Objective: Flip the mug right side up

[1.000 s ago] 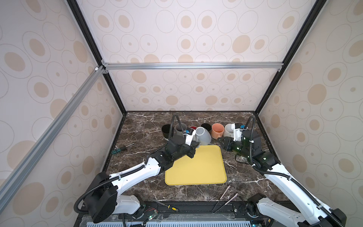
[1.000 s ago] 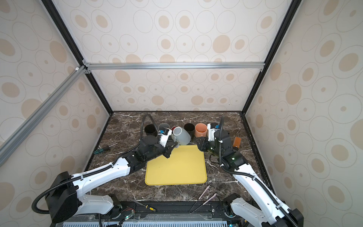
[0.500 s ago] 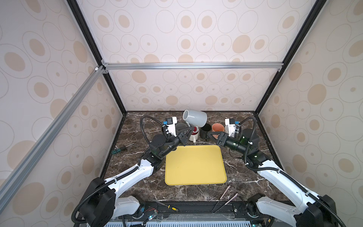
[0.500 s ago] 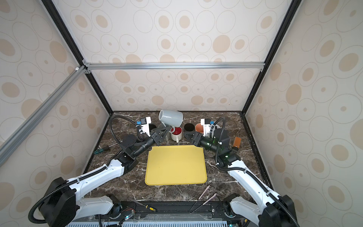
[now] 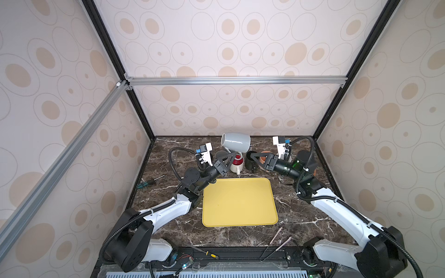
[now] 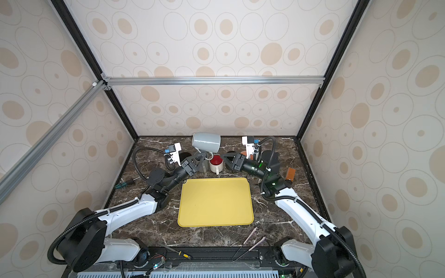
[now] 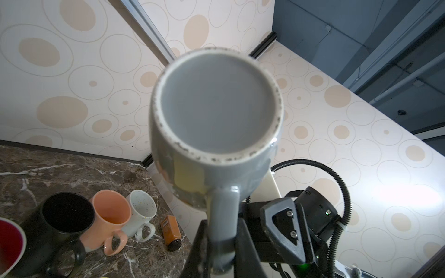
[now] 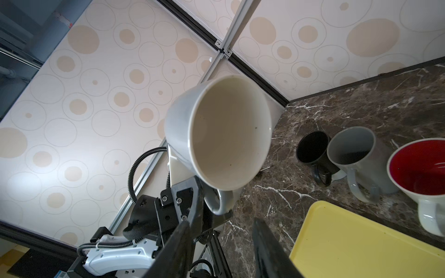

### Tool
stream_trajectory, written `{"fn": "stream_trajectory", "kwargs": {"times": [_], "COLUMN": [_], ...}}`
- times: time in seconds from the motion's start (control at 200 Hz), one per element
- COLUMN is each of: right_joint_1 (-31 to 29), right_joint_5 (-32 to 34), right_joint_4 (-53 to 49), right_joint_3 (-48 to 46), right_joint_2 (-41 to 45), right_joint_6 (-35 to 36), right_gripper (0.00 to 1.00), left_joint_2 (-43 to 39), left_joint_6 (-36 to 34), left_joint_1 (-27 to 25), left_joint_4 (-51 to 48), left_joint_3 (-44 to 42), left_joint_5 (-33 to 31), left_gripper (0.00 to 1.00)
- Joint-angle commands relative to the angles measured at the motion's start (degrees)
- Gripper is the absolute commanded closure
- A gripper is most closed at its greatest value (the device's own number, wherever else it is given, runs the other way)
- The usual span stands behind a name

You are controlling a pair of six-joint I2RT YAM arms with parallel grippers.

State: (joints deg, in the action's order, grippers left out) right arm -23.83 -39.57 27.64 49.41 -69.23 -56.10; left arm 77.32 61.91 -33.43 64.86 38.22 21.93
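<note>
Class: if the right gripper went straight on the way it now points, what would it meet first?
Most likely the handle of the grey ceramic mug, pinched by the left gripper; the right gripper aims at it, though depth is unclear.

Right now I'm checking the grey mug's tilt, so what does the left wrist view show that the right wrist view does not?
Only the left wrist view: the flat underside of the grey mug, plus an orange mug, a speckled white mug and a brown bottle. Only the right wrist view: that mug's cream inside through its open mouth, and a second grey mug standing upright. Both: the left tool shut on the mug's handle, the red-lined mug and the marble table.
</note>
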Motion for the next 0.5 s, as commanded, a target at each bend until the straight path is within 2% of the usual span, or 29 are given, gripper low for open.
{"fn": "stream_trajectory", "kwargs": {"times": [0.0, 0.495], "right_joint_1": [-0.33, -2.67], "right_joint_5": [-2.87, -3.47], "right_joint_4": [7.73, 9.76], "right_joint_3": [1.53, 5.37], "right_joint_2": [-2.55, -6.67], "right_joint_6": [-5.37, -6.12], "right_gripper": [0.57, 0.57], "left_joint_2": [0.56, 3.87], "left_joint_6": [4.54, 9.07], "left_joint_1": [0.43, 0.42], "left_joint_4": [12.55, 19.52], "left_joint_3": [1.22, 1.69], "left_joint_5": [1.33, 1.31], "left_gripper": [1.00, 1.00]}}
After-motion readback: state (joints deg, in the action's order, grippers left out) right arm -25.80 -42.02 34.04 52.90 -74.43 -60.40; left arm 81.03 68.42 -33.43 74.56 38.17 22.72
